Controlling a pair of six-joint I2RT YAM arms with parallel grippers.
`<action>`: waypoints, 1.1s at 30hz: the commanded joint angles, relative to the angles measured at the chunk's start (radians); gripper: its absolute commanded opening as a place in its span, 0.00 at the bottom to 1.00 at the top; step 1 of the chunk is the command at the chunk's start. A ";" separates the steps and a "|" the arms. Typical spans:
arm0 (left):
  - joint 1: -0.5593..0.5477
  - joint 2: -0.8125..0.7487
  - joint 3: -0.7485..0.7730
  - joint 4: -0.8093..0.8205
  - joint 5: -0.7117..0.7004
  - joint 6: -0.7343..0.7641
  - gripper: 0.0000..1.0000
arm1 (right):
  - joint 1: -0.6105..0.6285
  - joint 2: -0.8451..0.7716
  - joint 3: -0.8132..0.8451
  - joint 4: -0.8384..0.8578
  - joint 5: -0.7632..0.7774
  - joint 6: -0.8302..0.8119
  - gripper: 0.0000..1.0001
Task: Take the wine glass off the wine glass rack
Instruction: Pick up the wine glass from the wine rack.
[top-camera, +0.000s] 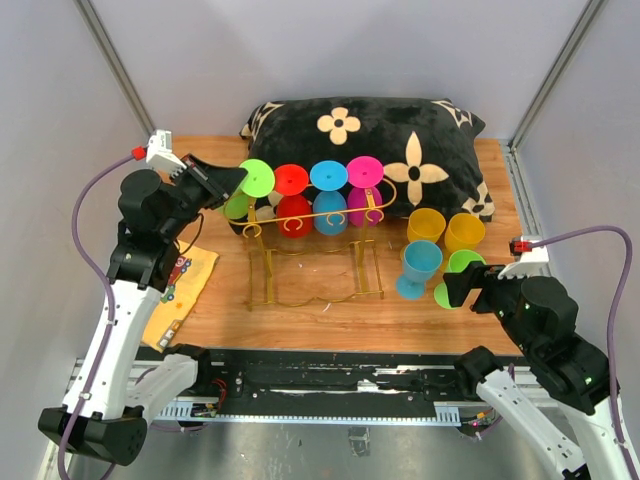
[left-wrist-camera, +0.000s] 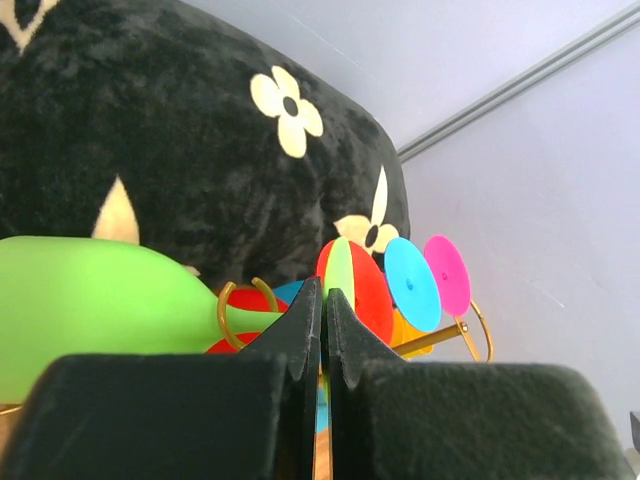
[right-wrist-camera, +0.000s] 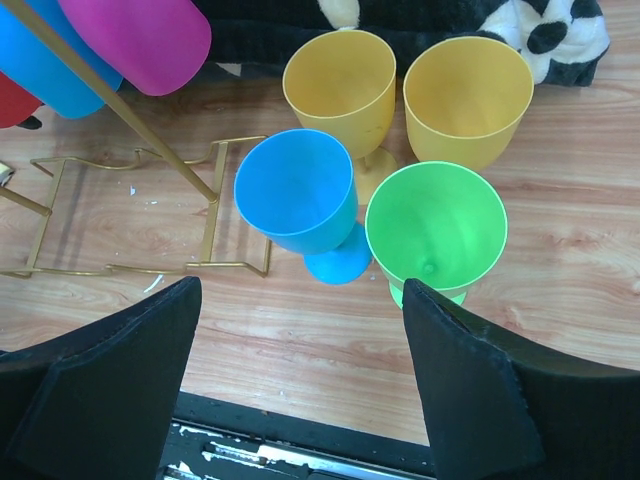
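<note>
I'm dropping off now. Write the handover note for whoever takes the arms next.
Left pincer: shut at the stem of the green wine glass, leftmost on the rack; a firm hold can't be confirmed.
Right pincer: open, empty, above the four upright glasses on the table.
The red glass, blue glass and magenta glass hang beside the green one.
Done: reach and close. Left: slide the green glass off the rails, set it down.

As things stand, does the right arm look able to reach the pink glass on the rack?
Probably, but not straight: the upright blue glass stands between the open right gripper and the pink glass on the rack, so going over or around looks needed.
</note>
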 joint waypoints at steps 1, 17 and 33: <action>0.007 -0.032 -0.004 0.076 0.022 -0.031 0.00 | -0.003 -0.010 -0.003 -0.021 0.002 0.011 0.82; 0.008 -0.105 -0.174 0.288 0.002 -0.339 0.00 | -0.002 -0.013 -0.015 -0.026 0.010 0.003 0.82; 0.007 -0.114 -0.208 0.286 -0.111 -0.375 0.01 | -0.002 -0.008 -0.011 -0.024 0.013 -0.003 0.83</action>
